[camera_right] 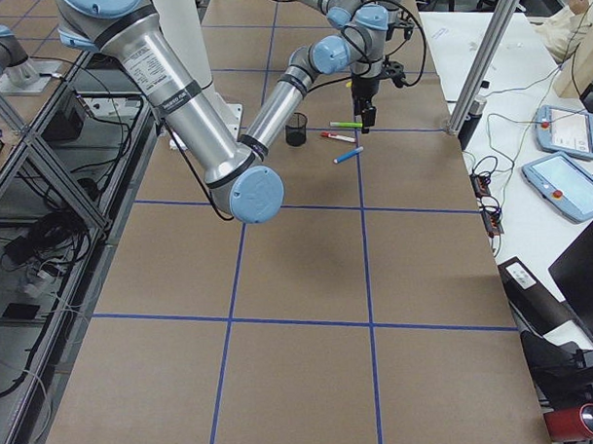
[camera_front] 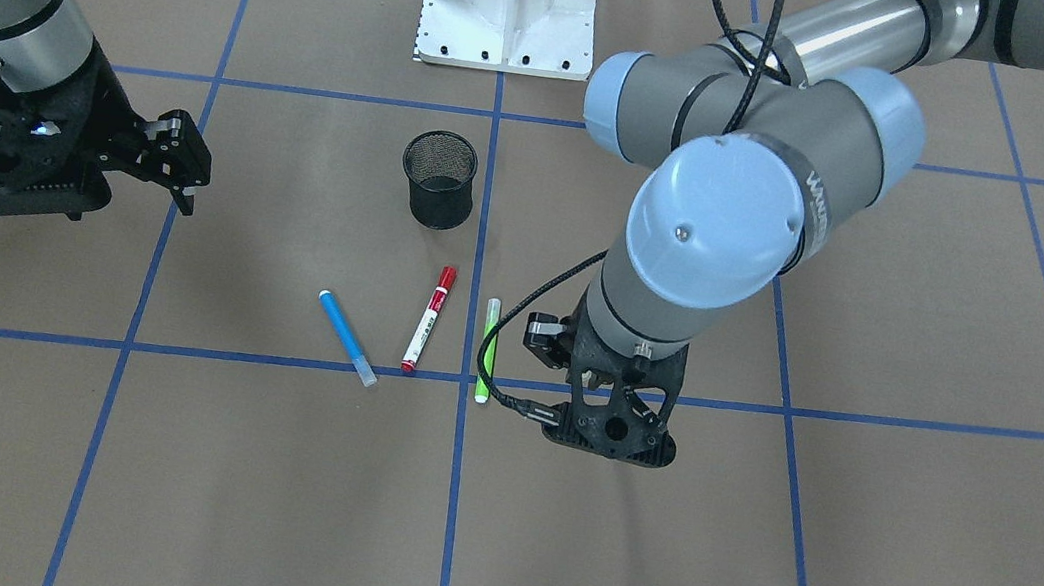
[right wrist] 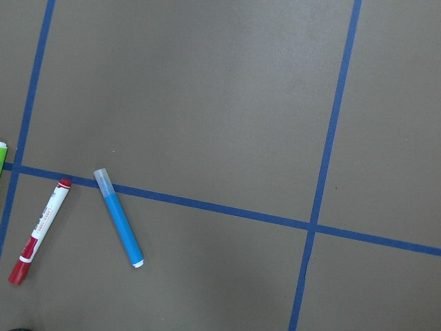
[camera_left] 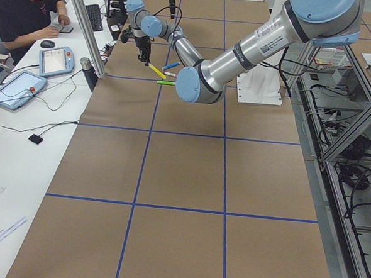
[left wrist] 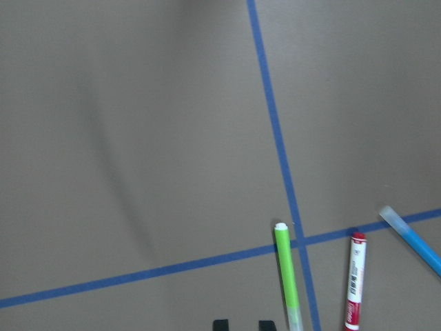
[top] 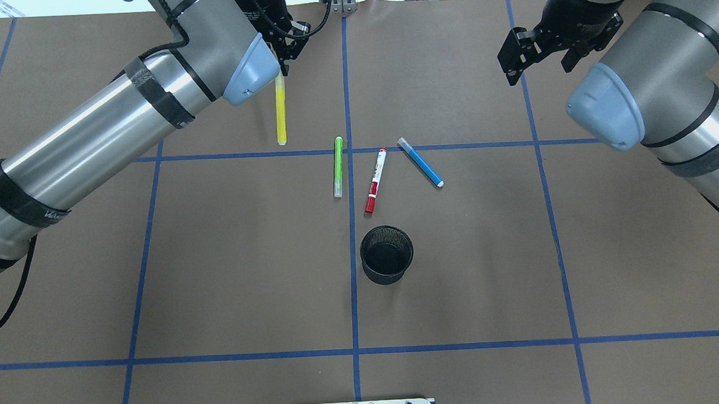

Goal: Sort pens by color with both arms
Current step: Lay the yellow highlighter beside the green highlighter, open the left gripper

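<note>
The left hand (top: 283,62) pinches the yellow pen (top: 281,111) by one end only. A grip that thin could let it pivot or slip out. On the table (top: 216,263) lie the green pen (top: 338,166), the red-capped pen (top: 375,180) and the blue pen (top: 420,161), close together. The right hand (top: 537,67) hovers beyond them, spread and empty.

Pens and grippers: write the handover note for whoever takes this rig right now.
Left gripper: shut on the far end of the yellow pen, which hangs tilted.
Right gripper: open, empty, above the table.
Green pen, red-capped pen and blue pen lie side by side on the table near the empty mesh cup.
Done: yellow is in the gripper.
Left: set yellow down, then sort the other three.
</note>
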Controlling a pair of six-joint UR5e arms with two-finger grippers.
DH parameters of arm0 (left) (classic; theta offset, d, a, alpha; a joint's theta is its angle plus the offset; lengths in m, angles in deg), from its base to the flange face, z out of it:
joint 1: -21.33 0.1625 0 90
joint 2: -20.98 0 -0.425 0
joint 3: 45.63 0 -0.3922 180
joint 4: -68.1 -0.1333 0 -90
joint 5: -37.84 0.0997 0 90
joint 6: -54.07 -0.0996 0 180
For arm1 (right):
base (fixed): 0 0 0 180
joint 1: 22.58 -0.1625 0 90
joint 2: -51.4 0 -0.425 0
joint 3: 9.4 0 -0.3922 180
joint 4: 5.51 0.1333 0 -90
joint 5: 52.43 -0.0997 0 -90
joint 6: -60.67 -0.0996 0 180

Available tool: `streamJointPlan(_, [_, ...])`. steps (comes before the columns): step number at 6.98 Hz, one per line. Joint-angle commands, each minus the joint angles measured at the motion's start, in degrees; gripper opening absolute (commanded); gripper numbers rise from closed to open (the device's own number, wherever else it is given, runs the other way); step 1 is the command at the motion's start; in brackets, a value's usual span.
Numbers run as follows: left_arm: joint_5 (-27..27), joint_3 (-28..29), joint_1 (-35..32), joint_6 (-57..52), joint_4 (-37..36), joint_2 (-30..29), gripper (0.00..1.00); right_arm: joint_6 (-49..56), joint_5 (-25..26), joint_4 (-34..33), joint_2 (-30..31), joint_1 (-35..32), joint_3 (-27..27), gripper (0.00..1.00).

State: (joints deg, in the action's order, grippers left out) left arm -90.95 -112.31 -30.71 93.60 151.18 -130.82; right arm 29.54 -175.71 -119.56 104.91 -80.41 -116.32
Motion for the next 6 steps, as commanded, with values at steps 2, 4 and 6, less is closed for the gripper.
streamJointPlan(2, [-3.1,6.7,2.1,-0.1,0.8,-1.4,0.16,-0.5,0.0,0.1,-0.1,0.0,-0.4,0.92])
streamJointPlan(4, [-3.1,8.0,5.3,0.8,0.2,-1.3,0.16,-0.5,0.1,0.1,-0.2,0.0,-0.5,0.92])
streamJointPlan(6, [-3.1,8.3,6.9,0.9,-0.7,-1.0,0.16,-0.6,0.0,0.1,-0.4,-0.1,-0.9,0.92])
